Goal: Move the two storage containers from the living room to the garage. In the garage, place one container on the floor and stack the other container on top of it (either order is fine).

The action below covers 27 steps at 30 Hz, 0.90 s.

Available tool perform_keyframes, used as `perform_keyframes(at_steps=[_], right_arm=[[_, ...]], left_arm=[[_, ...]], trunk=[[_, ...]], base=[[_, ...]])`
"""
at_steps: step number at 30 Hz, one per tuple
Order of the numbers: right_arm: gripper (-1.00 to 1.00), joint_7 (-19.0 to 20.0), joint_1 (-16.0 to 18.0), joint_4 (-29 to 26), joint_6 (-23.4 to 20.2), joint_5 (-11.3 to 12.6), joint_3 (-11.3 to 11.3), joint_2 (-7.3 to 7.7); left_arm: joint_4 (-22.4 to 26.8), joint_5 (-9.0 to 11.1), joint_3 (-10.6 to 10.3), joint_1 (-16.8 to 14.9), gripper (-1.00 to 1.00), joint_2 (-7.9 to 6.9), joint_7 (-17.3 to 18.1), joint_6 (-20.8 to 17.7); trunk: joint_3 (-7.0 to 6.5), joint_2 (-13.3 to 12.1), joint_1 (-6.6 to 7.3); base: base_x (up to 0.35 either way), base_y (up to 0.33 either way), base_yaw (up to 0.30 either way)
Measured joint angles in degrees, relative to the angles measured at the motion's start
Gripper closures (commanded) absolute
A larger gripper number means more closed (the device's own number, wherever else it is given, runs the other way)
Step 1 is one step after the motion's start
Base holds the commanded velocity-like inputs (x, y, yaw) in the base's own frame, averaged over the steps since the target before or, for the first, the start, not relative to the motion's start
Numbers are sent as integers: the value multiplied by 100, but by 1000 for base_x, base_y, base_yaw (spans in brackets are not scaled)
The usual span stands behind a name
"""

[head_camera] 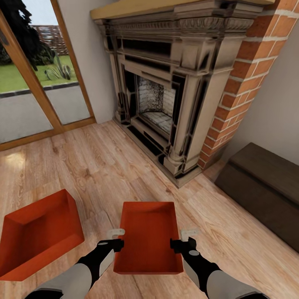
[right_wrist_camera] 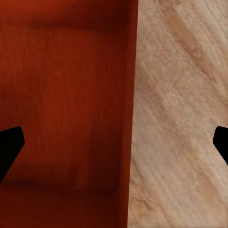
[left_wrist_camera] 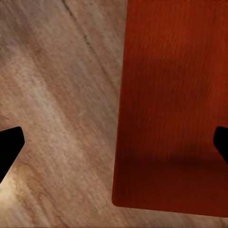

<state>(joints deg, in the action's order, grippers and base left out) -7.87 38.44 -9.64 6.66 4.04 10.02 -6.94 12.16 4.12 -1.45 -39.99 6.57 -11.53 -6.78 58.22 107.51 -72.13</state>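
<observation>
One storage container (head_camera: 148, 236) sits at the lower centre of the frame on the wood plank floor (head_camera: 95, 166), nothing inside it. The left gripper (head_camera: 116, 235) and right gripper (head_camera: 187, 235) hover at its two long sides, fingers (left_wrist_camera: 9, 142) spread wide apart, each pair straddling a wall. The second container (head_camera: 37, 232), also bare inside, lies tilted at lower left. Beyond stand the fireplace (head_camera: 174, 95), glass doors (head_camera: 37, 83) upper left, and a dark chest (head_camera: 265, 187) at right.
</observation>
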Motion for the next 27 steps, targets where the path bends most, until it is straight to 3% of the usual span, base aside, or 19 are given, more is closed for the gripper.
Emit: perform_keyframes(at_steps=[10,27], right_arm=[[-100,-6,-2,0,-10,173,-11,-1],[-100,0,-2,0,-13,187,-14,8]], left_arm=[[6,2,0,0,-100,5,-16,-9],[11,2,-6,0,-100,11,-19,-9]], trunk=[[180,401,-220],[485,1083,-593]], base=[[0,0,0],[0,0,0]])
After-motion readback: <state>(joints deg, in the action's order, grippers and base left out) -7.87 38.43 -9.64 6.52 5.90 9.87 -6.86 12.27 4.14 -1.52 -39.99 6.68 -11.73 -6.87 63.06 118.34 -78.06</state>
